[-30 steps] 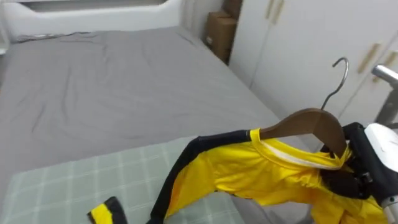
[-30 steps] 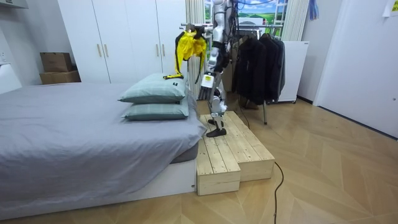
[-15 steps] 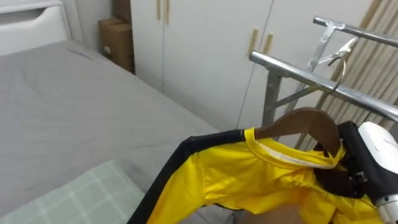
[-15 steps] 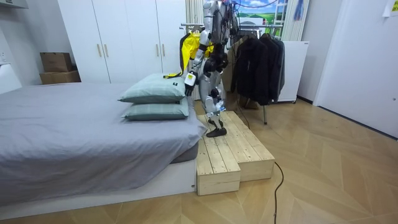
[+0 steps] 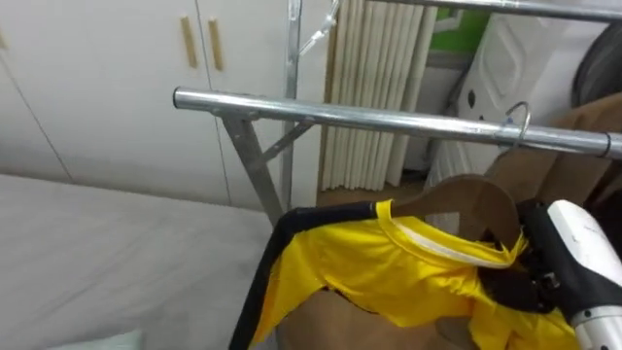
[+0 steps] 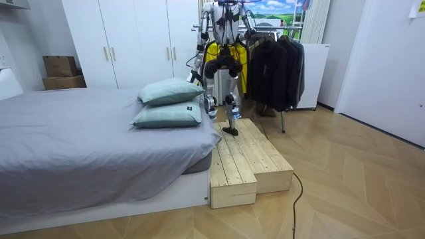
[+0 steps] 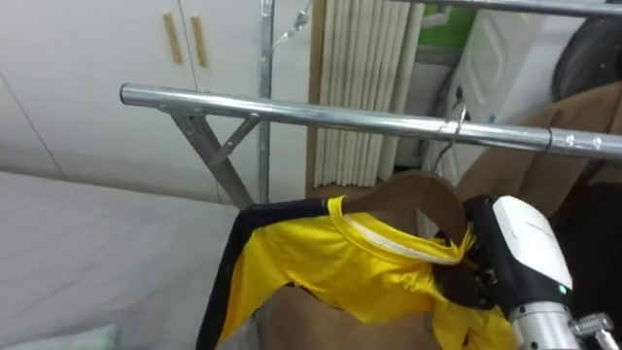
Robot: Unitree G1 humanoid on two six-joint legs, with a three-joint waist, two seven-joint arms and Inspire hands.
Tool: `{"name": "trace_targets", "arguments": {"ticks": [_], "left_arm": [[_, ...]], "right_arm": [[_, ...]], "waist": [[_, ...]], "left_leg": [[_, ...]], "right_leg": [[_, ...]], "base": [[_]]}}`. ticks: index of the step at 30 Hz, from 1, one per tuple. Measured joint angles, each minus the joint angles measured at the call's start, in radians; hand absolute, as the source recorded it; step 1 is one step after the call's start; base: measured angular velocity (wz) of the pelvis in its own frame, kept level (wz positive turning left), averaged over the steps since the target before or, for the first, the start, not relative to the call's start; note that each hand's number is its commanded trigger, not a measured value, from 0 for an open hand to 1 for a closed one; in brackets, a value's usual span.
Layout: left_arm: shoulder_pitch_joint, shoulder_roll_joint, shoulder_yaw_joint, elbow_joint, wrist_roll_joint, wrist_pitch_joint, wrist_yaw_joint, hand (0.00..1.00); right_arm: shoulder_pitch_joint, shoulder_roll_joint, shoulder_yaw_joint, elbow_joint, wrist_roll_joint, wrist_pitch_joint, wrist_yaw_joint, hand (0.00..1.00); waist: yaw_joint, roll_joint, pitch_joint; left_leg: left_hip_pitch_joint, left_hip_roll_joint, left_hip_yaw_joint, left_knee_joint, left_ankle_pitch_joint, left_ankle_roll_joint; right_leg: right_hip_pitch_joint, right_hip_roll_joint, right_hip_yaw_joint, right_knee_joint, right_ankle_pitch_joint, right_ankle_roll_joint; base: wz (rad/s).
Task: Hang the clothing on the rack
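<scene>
Yellow shirt (image 5: 389,277) is up in the air for me, lower middle of the frame, black trim running down its left edge. It's draped on a wooden hanger (image 5: 466,194), collar sitting just under the hanger's neck. My right hand (image 5: 573,258) sits at the lower right, closed tight on the hanger's right end with the shirt's shoulder bunched in the grip. The hook (image 5: 520,115) stands upright and overlaps the silver rail (image 5: 340,112), which crosses the upper frame from left to right. I cannot tell whether the hook sits on the rail or just in front of it.

Behind the rail I've got white wardrobe doors (image 5: 97,87) at upper left and a cream curtain (image 5: 379,87) at top middle. The grey bed (image 5: 97,262) fills the lower left.

In the room view the robot stands on a wooden platform (image 6: 246,159) at the bed's corner, facing the rack. Dark clothes (image 6: 275,63) hang at the room view's right. 2 pillows (image 6: 169,99) are stacked beside it. The left hand (image 6: 208,101) hangs low near them, and I cannot tell its state.
</scene>
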Motion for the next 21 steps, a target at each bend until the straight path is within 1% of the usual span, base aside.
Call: {"name": "trace_targets", "arguments": {"ticks": [1,2,3,4,5,6,7,8,10,15,16,17,19,21], "left_arm": [[-0.018,0.002,-0.021,-0.020,0.001,-0.029,0.012,0.00],[-0.031,0.006,-0.043,-0.030,0.005,-0.061,0.024,0.00],[-0.037,0.006,-0.052,-0.034,0.009,-0.073,0.027,0.00],[-0.048,0.007,-0.064,-0.045,0.019,-0.090,0.032,0.00],[-0.055,0.007,-0.070,-0.054,0.024,-0.104,0.034,0.00],[-0.058,0.007,-0.072,-0.054,0.028,-0.108,0.034,0.00],[-0.057,0.007,-0.071,-0.051,0.037,-0.116,0.034,0.00],[-0.057,0.008,-0.070,-0.042,0.038,-0.126,0.034,0.00],[-0.055,0.012,-0.064,-0.028,0.038,-0.138,0.034,0.00],[-0.042,0.015,-0.061,0.004,0.036,-0.159,0.034,0.00],[-0.039,0.016,-0.059,0.016,0.038,-0.173,0.033,0.00],[-0.038,0.017,-0.057,0.025,0.039,-0.181,0.033,0.00],[-0.031,0.014,-0.037,0.027,0.056,-0.188,0.033,0.00],[-0.022,0.014,-0.035,0.028,0.069,-0.189,0.033,0.00]], "right_arm": [[0.000,0.002,0.004,0.000,-0.005,0.005,0.000,1.00],[0.000,0.002,0.010,0.000,-0.007,0.007,0.000,1.00],[0.000,0.003,0.013,0.000,-0.007,0.008,0.000,1.00],[0.000,0.004,0.020,0.000,-0.007,0.008,0.001,1.00],[-0.002,0.007,0.024,0.000,-0.007,0.009,0.002,1.00],[-0.002,0.010,0.024,0.000,-0.008,0.010,0.003,1.00],[-0.003,0.011,0.023,-0.001,-0.008,0.013,0.006,1.00],[-0.003,0.011,0.018,-0.001,-0.011,0.016,0.008,1.00],[-0.003,0.010,0.014,-0.001,-0.026,0.025,0.008,1.00],[-0.025,0.010,0.014,-0.002,-0.012,0.029,0.008,1.00],[-0.034,0.011,0.014,-0.005,-0.008,0.029,0.009,1.00],[-0.035,0.010,0.014,-0.015,0.002,0.029,0.009,1.00],[-0.034,0.011,0.014,-0.035,0.003,0.029,0.013,1.00],[-0.035,0.011,0.014,-0.044,0.006,0.029,0.015,1.00]], "waist": [[0.003,0.000,-0.0003],[0.016,0.001,0.0002],[0.016,0.002,-0.0003],[0.017,0.006,-0.0016],[0.021,0.009,-0.0003],[0.024,0.012,-0.0007],[0.029,0.019,-0.0041],[0.032,0.024,-0.0044],[0.042,0.028,-0.0031],[0.046,0.023,-0.0026],[0.053,0.018,-0.0031],[0.064,0.011,-0.0048],[0.075,0.002,-0.0037],[0.084,-0.004,-0.0056]], "left_leg": [[0.007,-0.003,0.010,-0.009,-0.002,0.003],[0.017,-0.006,0.026,-0.023,-0.002,0.004],[0.024,-0.008,0.034,-0.031,-0.002,0.004],[0.035,-0.009,0.050,-0.041,-0.004,0.007],[0.049,-0.009,0.069,-0.053,-0.005,0.008],[0.056,-0.009,0.083,-0.061,-0.005,0.008],[0.071,-0.009,0.105,-0.078,-0.005,0.007],[0.082,-0.009,0.122,-0.090,-0.006,0.006],[0.098,-0.008,0.143,-0.105,-0.008,0.004],[0.101,-0.009,0.140,-0.114,-0.010,0.004],[0.104,-0.009,0.141,-0.119,-0.010,0.004],[0.103,-0.008,0.141,-0.120,-0.010,0.003],[0.103,-0.008,0.141,-0.122,-0.009,0.003],[0.103,-0.008,0.141,-0.122,-0.009,0.003]], "right_leg": [[0.000,-0.001,0.014,-0.005,0.001,0.004],[0.000,-0.002,0.028,-0.005,-0.001,0.008],[0.001,-0.003,0.033,-0.006,-0.002,0.009],[-0.001,-0.005,0.029,-0.006,-0.003,0.011],[-0.003,-0.006,0.012,-0.009,-0.003,0.011],[-0.004,-0.007,0.008,-0.010,-0.003,0.011],[-0.003,-0.006,0.009,-0.018,-0.003,0.011],[-0.003,-0.006,0.004,-0.021,-0.003,0.011],[-0.004,-0.008,-0.008,-0.021,-0.003,0.010],[-0.002,-0.009,-0.010,-0.024,-0.003,0.010],[-0.002,-0.003,-0.010,-0.027,-0.003,0.010],[-0.001,-0.003,-0.008,-0.041,-0.003,0.009],[-0.002,-0.002,-0.006,-0.044,-0.003,0.009],[0.001,-0.003,-0.007,-0.051,-0.001,0.007]], "base": [[-0.29],[-0.33],[-0.35],[-0.42],[-0.45],[-0.54],[-0.51],[-0.47],[-0.34],[-0.06],[-0.07],[-0.08],[-0.02],[0.00]]}}
